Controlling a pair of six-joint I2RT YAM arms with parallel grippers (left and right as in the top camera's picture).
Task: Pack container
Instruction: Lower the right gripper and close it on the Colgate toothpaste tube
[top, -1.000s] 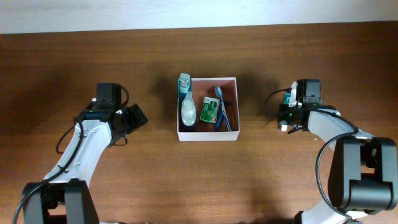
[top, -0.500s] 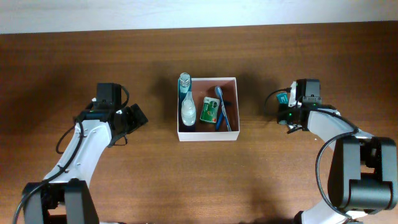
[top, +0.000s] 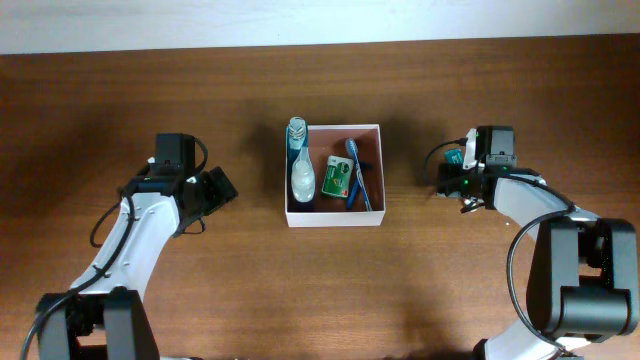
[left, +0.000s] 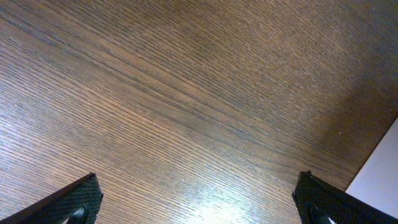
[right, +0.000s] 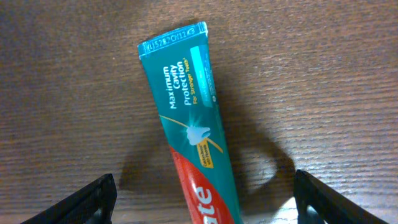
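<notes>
Right wrist: my right gripper (right: 205, 199) is straddling the toothpaste tube (right: 186, 124), jaws released, left gripper (left: 199, 199) open over bare wood; closing off-centre risks twisting it.

Right gripper sits low, left gripper (left: 196, 199) higher – jaws spread wide.

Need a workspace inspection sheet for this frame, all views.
Surface: brown wood-grain table.
Job's things: container holds a clear bottle, green packet and blue toothbrush; toothpaste tube lies flat on the table outside it.
Clutter: nothing seen.
Grippers: left gripper open over bare wood; right gripper open, jaws either side of the tube, not touching it.
Cables: black cable loops along both arms.
Surroundings: pale strip beyond the table's far edge.
</notes>
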